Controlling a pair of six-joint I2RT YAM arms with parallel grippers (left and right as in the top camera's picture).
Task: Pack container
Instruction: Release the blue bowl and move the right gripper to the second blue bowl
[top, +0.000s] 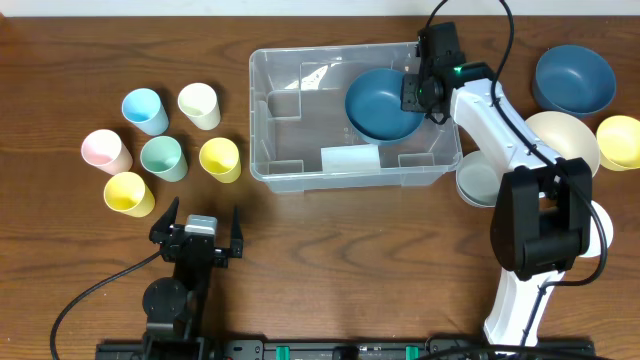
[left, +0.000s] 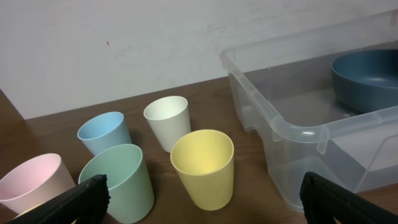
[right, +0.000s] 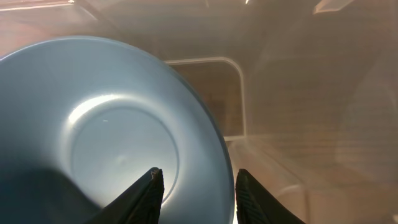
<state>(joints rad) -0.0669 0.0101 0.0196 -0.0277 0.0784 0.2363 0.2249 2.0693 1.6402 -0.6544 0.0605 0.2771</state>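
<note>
The container (top: 256, 120) is a large clear bin at the table's back centre; it also shows in the left wrist view (left: 292, 130) and the right wrist view (right: 298, 93). A dark blue bowl (top: 380, 105) lies in its right end, seen too in the left wrist view (left: 367, 74) and the right wrist view (right: 118, 137). My right gripper (top: 415, 95) reaches into the bin; its fingers (right: 198, 180) are apart, one inside and one outside the bowl's rim. My left gripper (top: 203, 210) is open and empty near the front left, facing the cups (left: 202, 196).
Several pastel cups stand left of the bin: blue (top: 145, 110), cream (top: 198, 105), pink (top: 105, 150), green (top: 163, 157) and two yellow (top: 220, 158). At the right are another dark blue bowl (top: 573, 80), a cream bowl (top: 565, 140), a yellow bowl (top: 620, 140) and a pale bowl (top: 478, 182).
</note>
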